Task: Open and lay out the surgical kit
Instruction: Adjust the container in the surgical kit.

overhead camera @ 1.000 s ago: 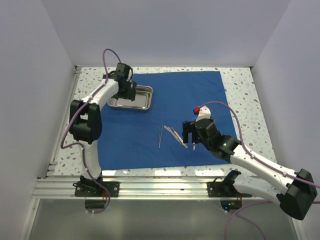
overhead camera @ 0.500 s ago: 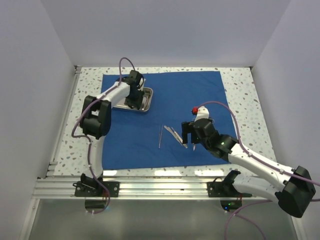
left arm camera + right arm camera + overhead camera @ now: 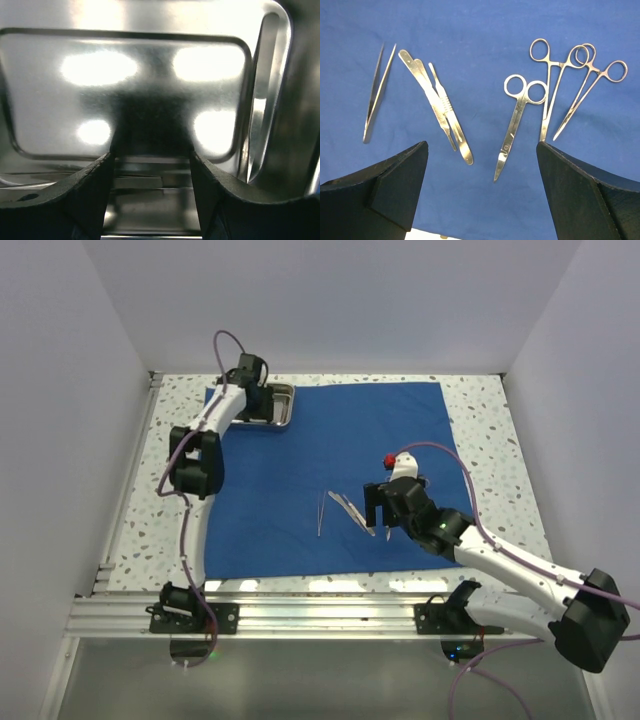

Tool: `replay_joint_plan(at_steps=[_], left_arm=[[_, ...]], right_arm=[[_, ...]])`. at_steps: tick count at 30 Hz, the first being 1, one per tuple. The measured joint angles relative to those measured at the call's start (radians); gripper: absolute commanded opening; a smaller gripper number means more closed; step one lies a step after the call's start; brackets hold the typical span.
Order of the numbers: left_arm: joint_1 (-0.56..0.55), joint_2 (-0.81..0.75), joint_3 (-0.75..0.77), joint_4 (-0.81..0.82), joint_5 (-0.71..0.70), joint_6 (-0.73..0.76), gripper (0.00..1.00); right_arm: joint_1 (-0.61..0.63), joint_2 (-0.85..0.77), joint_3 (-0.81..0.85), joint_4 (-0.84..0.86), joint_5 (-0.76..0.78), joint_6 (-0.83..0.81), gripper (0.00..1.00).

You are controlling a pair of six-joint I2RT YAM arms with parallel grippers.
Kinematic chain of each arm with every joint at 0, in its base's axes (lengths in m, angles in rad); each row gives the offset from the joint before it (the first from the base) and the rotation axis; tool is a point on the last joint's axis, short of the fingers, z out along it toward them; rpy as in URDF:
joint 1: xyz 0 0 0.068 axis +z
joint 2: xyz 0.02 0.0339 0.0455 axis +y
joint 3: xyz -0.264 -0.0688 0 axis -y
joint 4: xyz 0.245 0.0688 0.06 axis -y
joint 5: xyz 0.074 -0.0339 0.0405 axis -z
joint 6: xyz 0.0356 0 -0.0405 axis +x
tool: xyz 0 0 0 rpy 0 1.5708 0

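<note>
Right end effector (image 3: pixel 481 147) is held spread over the drape (image 3: pixel 350 445); left end effector is part open, not gripping the tray (image 3: pixel 283 405).

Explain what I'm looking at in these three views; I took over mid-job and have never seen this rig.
You are looking at two robot arms bolted to a table's near edge. The overhead view shows both: the left gripper reaches to the steel tray at the far left, the right gripper hovers over the instruments. A blue cloth lies spread on the table. The other views come from cameras on each wrist, with dark fingers at the bottom. The left shows the tray's shiny inside; the right shows tweezers, scalpel handles, scissors and two forceps. Both grippers stand open, holding nothing visible.
</note>
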Motion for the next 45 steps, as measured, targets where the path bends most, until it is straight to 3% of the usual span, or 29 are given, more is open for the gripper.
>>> replay_joint_plan(at_steps=[6,12,27,32,35,39,42,45], left_arm=[[0.062,0.003,-0.006,0.157,0.019,-0.051,0.61],[0.073,0.018,-0.022,0.189,0.012,-0.068,0.60],[-0.012,-0.335,-0.605,0.289,-0.061,-0.070,0.59],[-0.026,-0.429,-0.719,0.257,-0.086,-0.092,0.72],[-0.025,-0.488,-0.746,0.241,-0.102,-0.106,0.79],[-0.025,-0.585,-0.748,0.251,-0.109,-0.121,0.81],[-0.024,-0.613,-0.703,0.270,-0.108,-0.137,0.82],[-0.024,-0.551,-0.575,0.296,-0.092,-0.144,0.81]], right_arm=[[0.000,0.020,0.000,-0.001,0.009,-0.003,0.94],[-0.001,0.028,0.000,0.000,0.022,-0.003,0.94],[-0.005,0.041,0.000,0.007,-0.005,-0.002,0.93],[-0.005,0.034,0.031,-0.019,-0.022,0.010,0.93],[-0.005,0.027,0.127,-0.074,-0.035,0.034,0.95],[-0.005,0.064,0.349,-0.107,-0.026,0.046,0.99],[-0.012,0.210,0.577,-0.126,0.011,0.014,0.99],[-0.050,0.468,0.864,-0.089,0.016,-0.033,0.99]])
